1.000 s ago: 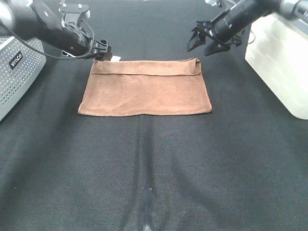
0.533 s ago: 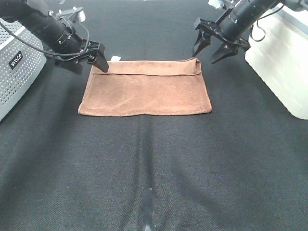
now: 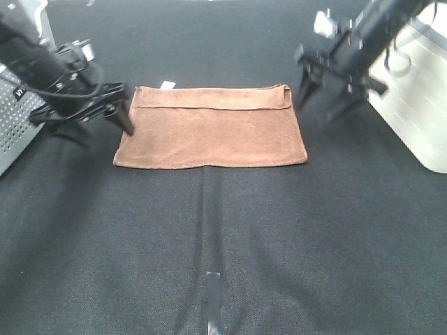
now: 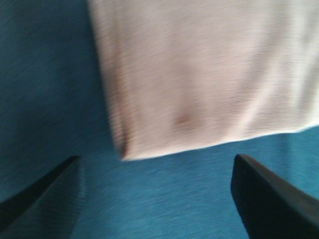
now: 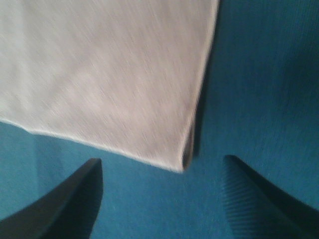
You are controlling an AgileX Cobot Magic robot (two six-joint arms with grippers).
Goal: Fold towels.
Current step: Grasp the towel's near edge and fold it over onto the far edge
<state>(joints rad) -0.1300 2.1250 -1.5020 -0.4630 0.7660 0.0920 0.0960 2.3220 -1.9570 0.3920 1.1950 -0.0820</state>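
Now lining up a fold of towel (image 3: 209,127), flat on table (image 3: 293,244); left tool (image 3: 105,134) and right tool (image 3: 318,110) spread wide, empty, flanking its ends. Next: pinch both corners.

A dark fabric counter (image 3: 223,230) fills the view. A grey perforated box (image 3: 8,143) sits at its left edge and a white bin (image 3: 412,105) at its right. A short grey tape strip (image 3: 214,300) lies near the front centre.
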